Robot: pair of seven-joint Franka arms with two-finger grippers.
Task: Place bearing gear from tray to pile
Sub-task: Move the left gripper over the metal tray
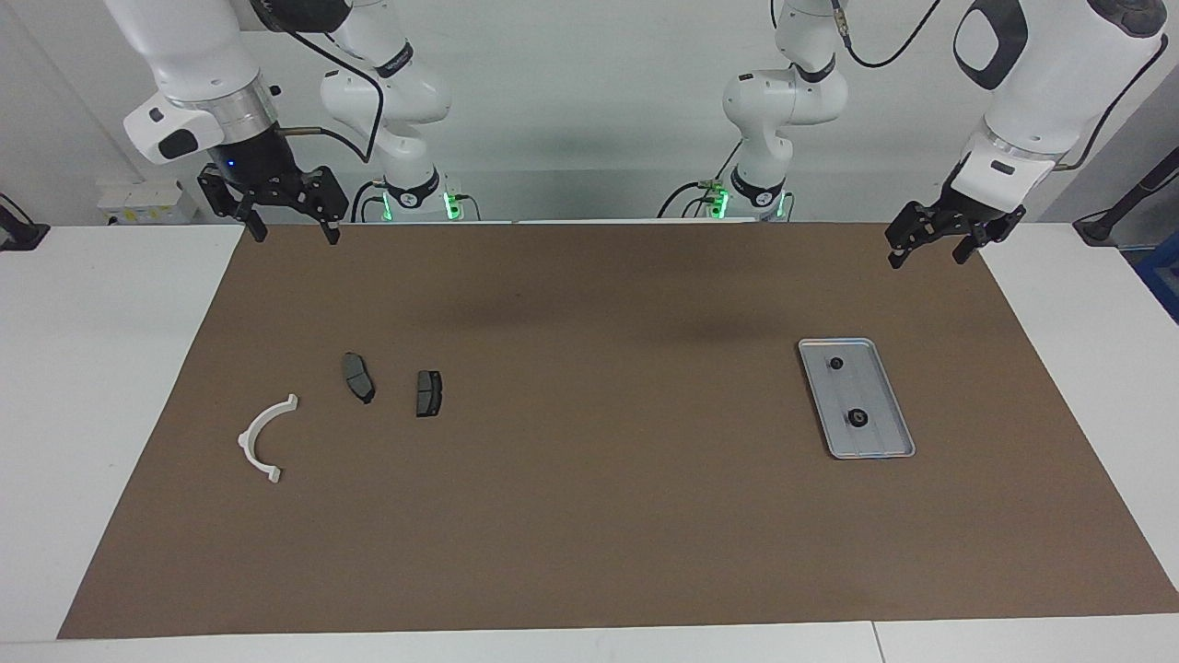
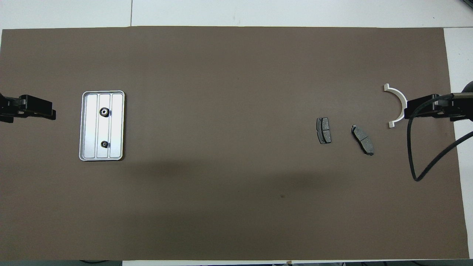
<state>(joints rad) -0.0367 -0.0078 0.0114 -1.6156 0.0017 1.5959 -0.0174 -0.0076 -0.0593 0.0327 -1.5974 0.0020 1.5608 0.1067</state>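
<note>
The silver tray (image 1: 873, 391) lies on the brown mat toward the left arm's end; it also shows in the overhead view (image 2: 90, 125). Two small dark bearing gears sit in it: one (image 1: 836, 363) (image 2: 104, 144) nearer to the robots, a slightly larger one (image 1: 857, 420) (image 2: 104, 111) farther away. The pile lies toward the right arm's end: a white half-ring bracket (image 1: 265, 436) (image 2: 397, 105) and two dark pads (image 1: 358, 378) (image 1: 428, 393). My left gripper (image 1: 930, 249) hangs open and empty, raised over the mat's edge near its base. My right gripper (image 1: 293, 226) hangs open and empty likewise.
The brown mat (image 1: 589, 516) covers most of the white table (image 1: 92, 414). A black cable (image 2: 410, 147) loops from the right arm over the mat near the bracket. The two pads (image 2: 323, 130) (image 2: 362, 139) lie a little apart from each other.
</note>
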